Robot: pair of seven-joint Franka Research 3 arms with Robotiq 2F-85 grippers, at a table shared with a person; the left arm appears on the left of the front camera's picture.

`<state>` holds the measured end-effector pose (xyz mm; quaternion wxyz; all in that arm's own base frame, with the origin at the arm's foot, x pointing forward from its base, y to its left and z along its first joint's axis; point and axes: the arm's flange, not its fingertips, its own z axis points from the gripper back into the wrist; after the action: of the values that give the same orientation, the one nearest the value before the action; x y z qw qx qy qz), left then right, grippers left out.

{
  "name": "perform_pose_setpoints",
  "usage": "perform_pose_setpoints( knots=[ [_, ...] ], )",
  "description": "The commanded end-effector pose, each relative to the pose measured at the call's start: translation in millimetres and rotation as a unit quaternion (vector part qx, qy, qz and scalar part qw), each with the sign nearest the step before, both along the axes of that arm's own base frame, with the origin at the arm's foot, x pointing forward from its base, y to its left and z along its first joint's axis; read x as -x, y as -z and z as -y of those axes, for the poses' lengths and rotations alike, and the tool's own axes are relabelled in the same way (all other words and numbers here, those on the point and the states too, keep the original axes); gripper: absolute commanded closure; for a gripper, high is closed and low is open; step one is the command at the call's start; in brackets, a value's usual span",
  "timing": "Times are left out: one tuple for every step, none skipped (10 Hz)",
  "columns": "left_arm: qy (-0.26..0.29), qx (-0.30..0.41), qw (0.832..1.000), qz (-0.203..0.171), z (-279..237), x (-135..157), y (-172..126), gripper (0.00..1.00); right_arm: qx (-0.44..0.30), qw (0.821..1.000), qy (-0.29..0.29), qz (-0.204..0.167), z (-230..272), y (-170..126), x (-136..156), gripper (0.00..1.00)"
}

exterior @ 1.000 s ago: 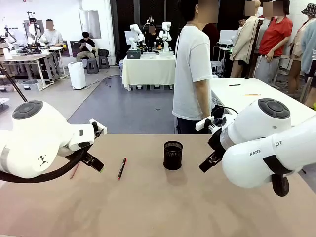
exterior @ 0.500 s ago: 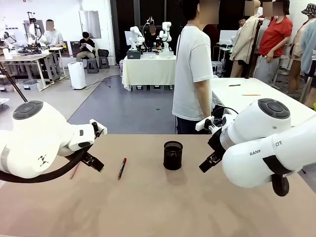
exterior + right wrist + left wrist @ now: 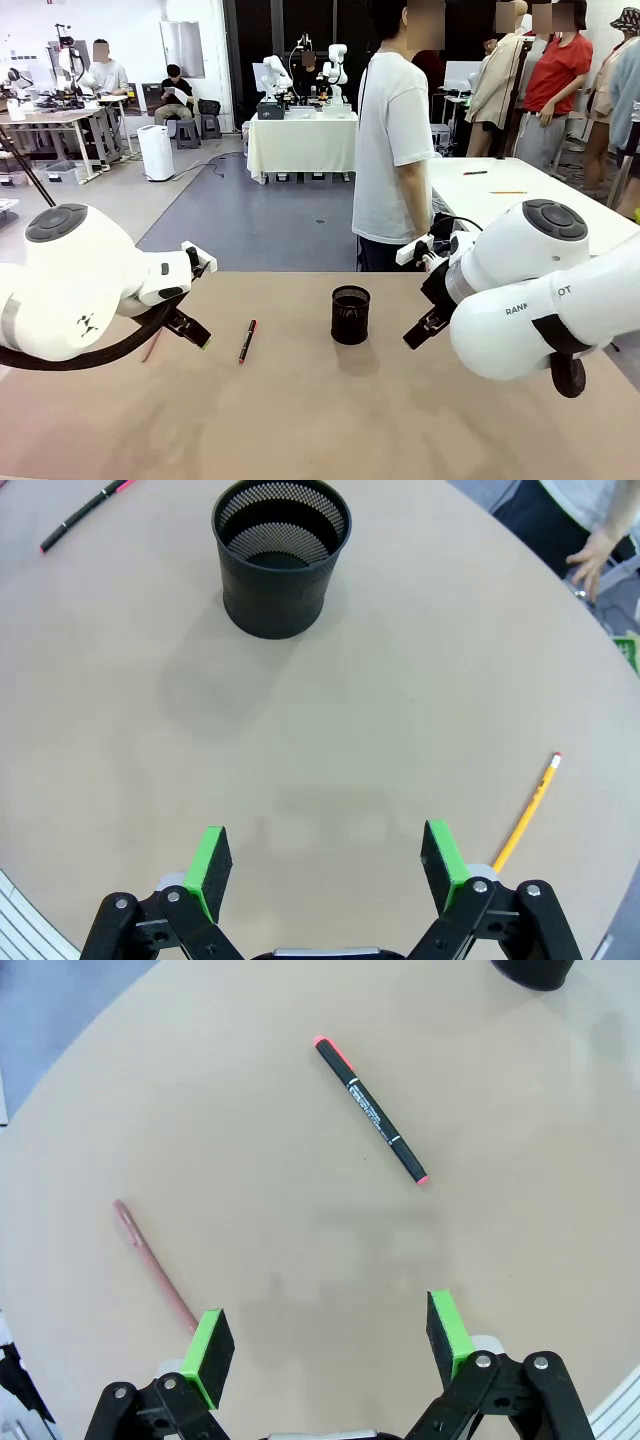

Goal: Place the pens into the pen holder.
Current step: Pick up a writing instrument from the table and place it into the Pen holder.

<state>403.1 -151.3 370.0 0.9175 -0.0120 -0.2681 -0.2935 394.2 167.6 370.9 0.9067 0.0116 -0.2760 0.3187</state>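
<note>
The pen holder (image 3: pixel 350 314), a black mesh cup, stands upright at the table's middle and looks empty in the right wrist view (image 3: pixel 282 555). A black pen with red ends (image 3: pixel 247 341) lies left of it, seen closer in the left wrist view (image 3: pixel 370 1110). A reddish-brown pencil-like pen (image 3: pixel 155 1265) lies near my left gripper's finger. An orange-yellow pencil (image 3: pixel 527 812) lies by my right gripper's finger. My left gripper (image 3: pixel 328 1340) hovers open above the table, holding nothing. My right gripper (image 3: pixel 325 865) is open too, short of the holder.
A person in a white shirt (image 3: pixel 392 140) stands at the table's far edge, one hand (image 3: pixel 598 552) near the rim. Bare tan tabletop (image 3: pixel 320 420) spreads between and in front of both arms.
</note>
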Motion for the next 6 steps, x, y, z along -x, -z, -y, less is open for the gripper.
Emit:
perform_pose_setpoints(
  knots=[
    [0.039, 0.0, 0.999, 0.026, 5, 6, -4, 0.0, 0.0, 1.0, 0.0, 0.0, 0, 0, 0, 0.0],
    [0.071, -0.003, 0.997, 0.027, 5, 14, -8, 0.0, 0.035, 0.999, -0.003, -0.006, -1, -4, 6, 0.0],
    [0.095, -0.003, 0.995, 0.042, 6, 24, -11, 0.0, 0.066, 0.998, 0.006, -0.005, -3, -7, 10, 0.0],
    [0.116, 0.007, 0.991, 0.06, 3, 32, -10, 0.0, 0.094, 0.995, 0.015, -0.006, -7, -7, 14, 0.0],
    [0.148, 0.022, 0.986, 0.076, 1, 40, -11, 0.0, 0.123, 0.992, 0.029, -0.001, -15, -11, 16, 0.0],
    [0.174, 0.039, 0.979, 0.096, -5, 45, -10, 0.0, 0.139, 0.989, 0.047, -0.008, -27, -9, 21, 0.0]
  ],
)
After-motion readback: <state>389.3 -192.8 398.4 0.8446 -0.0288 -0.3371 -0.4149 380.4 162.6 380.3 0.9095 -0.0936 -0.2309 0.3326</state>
